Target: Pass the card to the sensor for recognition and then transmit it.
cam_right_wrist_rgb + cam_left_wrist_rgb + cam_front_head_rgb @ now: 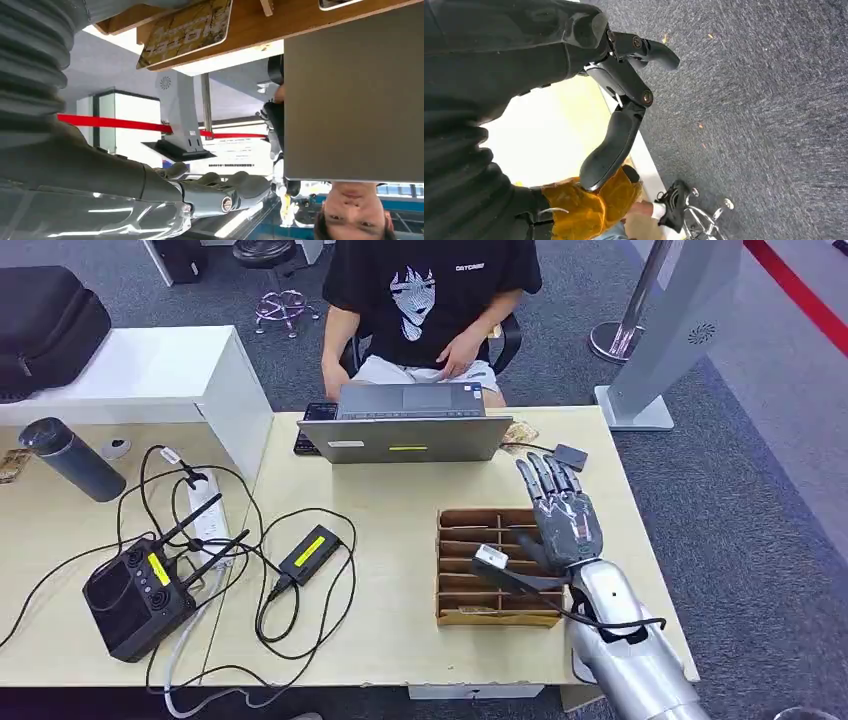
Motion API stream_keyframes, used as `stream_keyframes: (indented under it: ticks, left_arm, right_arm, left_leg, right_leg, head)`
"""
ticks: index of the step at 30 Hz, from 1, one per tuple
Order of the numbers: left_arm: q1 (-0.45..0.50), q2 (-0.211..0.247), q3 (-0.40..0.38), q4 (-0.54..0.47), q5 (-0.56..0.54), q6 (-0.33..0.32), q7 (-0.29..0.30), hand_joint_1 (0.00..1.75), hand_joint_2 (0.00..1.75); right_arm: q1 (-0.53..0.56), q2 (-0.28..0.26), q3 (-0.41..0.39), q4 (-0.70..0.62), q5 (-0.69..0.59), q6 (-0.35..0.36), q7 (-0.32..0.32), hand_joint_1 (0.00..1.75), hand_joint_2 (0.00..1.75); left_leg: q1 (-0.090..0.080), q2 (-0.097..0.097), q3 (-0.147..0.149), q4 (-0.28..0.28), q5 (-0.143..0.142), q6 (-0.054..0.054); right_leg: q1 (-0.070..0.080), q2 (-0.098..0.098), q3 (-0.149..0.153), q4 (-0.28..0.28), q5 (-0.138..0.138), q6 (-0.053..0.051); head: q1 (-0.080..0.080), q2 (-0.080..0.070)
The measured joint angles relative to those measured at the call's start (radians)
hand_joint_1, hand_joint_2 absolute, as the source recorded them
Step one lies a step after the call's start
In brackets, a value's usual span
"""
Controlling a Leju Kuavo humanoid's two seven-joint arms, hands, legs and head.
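Brown slotted cardboard rack (pixel 470 540) sits at five o'clock on the table (pixel 400 570); our right robot hand (pixel 562 515) hovers spread over it. We judge a card (pixel 462 612) awaits picking, needing a pinch.

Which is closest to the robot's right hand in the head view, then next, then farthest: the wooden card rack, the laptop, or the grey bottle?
From the right hand:
1. Wooden card rack, right under the hand.
2. Laptop, further back on the table, in front of the person.
3. Grey bottle, standing far over on the left table.
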Motion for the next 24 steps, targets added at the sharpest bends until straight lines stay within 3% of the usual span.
stream_keyframes:
  ticks: [11, 12, 13, 14, 15, 16, 18, 24]
  left_arm:
    - [0.000, -0.002, 0.003, 0.000, 0.000, 0.000, 0.002, 0.00, 1.75]
    - [0.000, -0.002, 0.003, 0.000, 0.000, 0.000, 0.002, 0.00, 1.75]
    - [0.000, -0.002, 0.003, 0.000, 0.000, 0.000, 0.002, 0.00, 1.75]
    - [0.000, -0.002, 0.006, 0.000, 0.000, 0.000, 0.002, 0.00, 1.75]
    - [0.000, -0.003, 0.008, 0.000, 0.000, 0.000, 0.003, 0.00, 1.75]
    - [0.000, -0.003, 0.008, 0.000, 0.000, 0.000, 0.004, 0.00, 1.75]
    - [0.000, -0.003, 0.009, 0.000, 0.000, 0.000, 0.007, 0.00, 1.75]
    - [0.000, -0.004, 0.011, 0.000, -0.001, 0.000, 0.008, 0.00, 1.75]
  right_arm:
    - [0.004, -0.001, -0.005, 0.000, 0.000, 0.001, 0.000, 0.00, 1.75]
    - [0.004, -0.001, -0.005, -0.001, 0.000, 0.002, 0.000, 0.07, 1.75]
    - [0.004, -0.001, -0.005, -0.001, 0.000, 0.002, 0.000, 0.61, 1.75]
    - [0.004, -0.001, -0.005, -0.001, 0.000, 0.005, 0.000, 0.96, 1.75]
    - [0.006, -0.002, -0.004, -0.001, 0.000, 0.006, 0.000, 1.47, 1.75]
    - [0.009, -0.002, -0.005, -0.001, 0.000, 0.008, 0.000, 1.57, 1.75]
    - [0.011, -0.005, -0.004, -0.001, 0.000, 0.017, -0.003, 1.61, 1.75]
    - [0.011, -0.008, -0.004, -0.001, -0.002, 0.026, -0.005, 1.54, 1.75]
  left_leg:
    - [0.000, 0.000, 0.000, 0.000, 0.000, 0.000]
    - [0.000, 0.000, 0.000, 0.000, 0.000, 0.000]
    - [0.000, 0.000, 0.000, 0.000, 0.000, 0.000]
    - [0.000, 0.000, 0.000, 0.000, 0.000, 0.000]
    - [0.000, 0.000, 0.000, 0.000, 0.000, 0.000]
    - [0.000, 0.000, 0.000, 0.000, 0.000, 0.000]
    - [0.000, 0.000, 0.000, 0.000, 0.000, 0.000]
    - [0.000, 0.000, 0.000, 0.000, 0.000, 0.000]
  right_leg:
    - [0.000, 0.000, 0.000, 0.000, 0.000, 0.000]
    - [0.000, 0.000, 0.000, 0.000, 0.000, 0.000]
    - [0.000, 0.000, 0.000, 0.000, 0.000, 0.000]
    - [0.000, 0.000, 0.000, 0.000, 0.000, 0.000]
    - [0.000, 0.000, 0.000, 0.000, 0.000, 0.000]
    - [0.000, 0.000, 0.000, 0.000, 0.000, 0.000]
    - [0.000, 0.000, 0.000, 0.000, 0.000, 0.000]
    - [0.000, 0.000, 0.000, 0.000, 0.000, 0.000]
  head:
    - [0.000, 0.000]
    - [0.000, 0.000]
    - [0.000, 0.000]
    - [0.000, 0.000]
    - [0.000, 0.000]
    - [0.000, 0.000]
    - [0.000, 0.000]
    - [0.000, 0.000]
